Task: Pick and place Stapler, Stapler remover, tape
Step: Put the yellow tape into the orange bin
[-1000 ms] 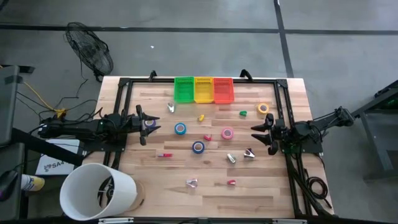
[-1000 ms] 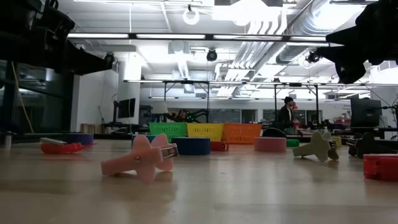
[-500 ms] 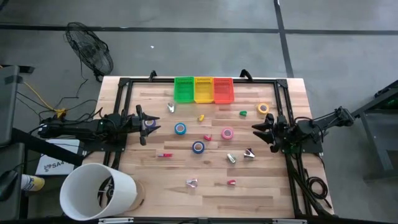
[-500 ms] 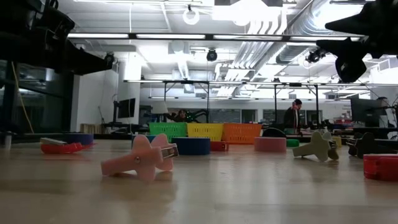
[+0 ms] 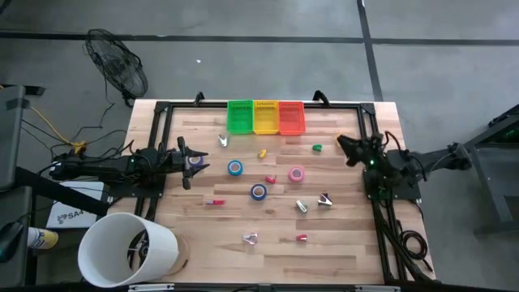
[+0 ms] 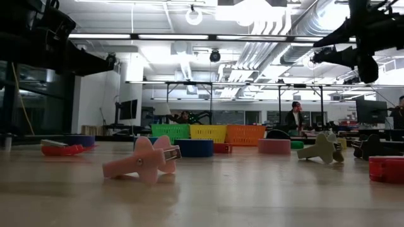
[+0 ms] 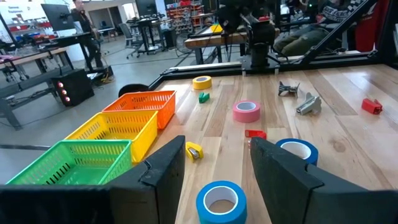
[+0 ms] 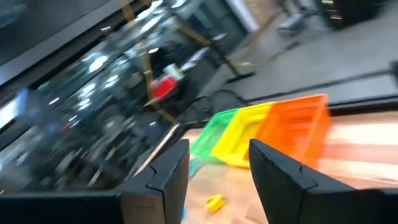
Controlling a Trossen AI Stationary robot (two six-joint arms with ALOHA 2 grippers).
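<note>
Seen from above, the right gripper (image 5: 344, 143) sits at the table's right edge w/ its tip toward the baskets; the yellow tape seen in the left wrist view isn't visible here, so it may be hidden under that claw. Right fingers stand apart, nothing between them. Left gripper (image 5: 188, 162) waits at the left edge, fingers apart, empty; the blue tape roll (image 5: 234, 168) lies just beside its tip, a second blue roll (image 5: 258, 191) farther on, the pink roll (image 5: 297, 173) mid-table, well apart from both claws. Green basket (image 5: 239, 116), yellow basket (image 5: 265, 116), orange basket (image 5: 291, 117) line the far edge.

Low view: right gripper (image 6: 361, 52) hangs high above the tabletop, touching nothing. A pink staple remover (image 6: 144, 160) lies closest, a blue roll behind it.

Left wrist view: left fingers (image 7: 166, 168) spread, one blue roll in front between them, the other just past; yellow tape roll (image 7: 201, 82) lies far across, near the other arm's base.

Right wrist view: right fingers (image 8: 173, 165) parted, empty; baskets ahead, a small yellow piece (image 8: 215, 202) on the wood, blurred.
</note>
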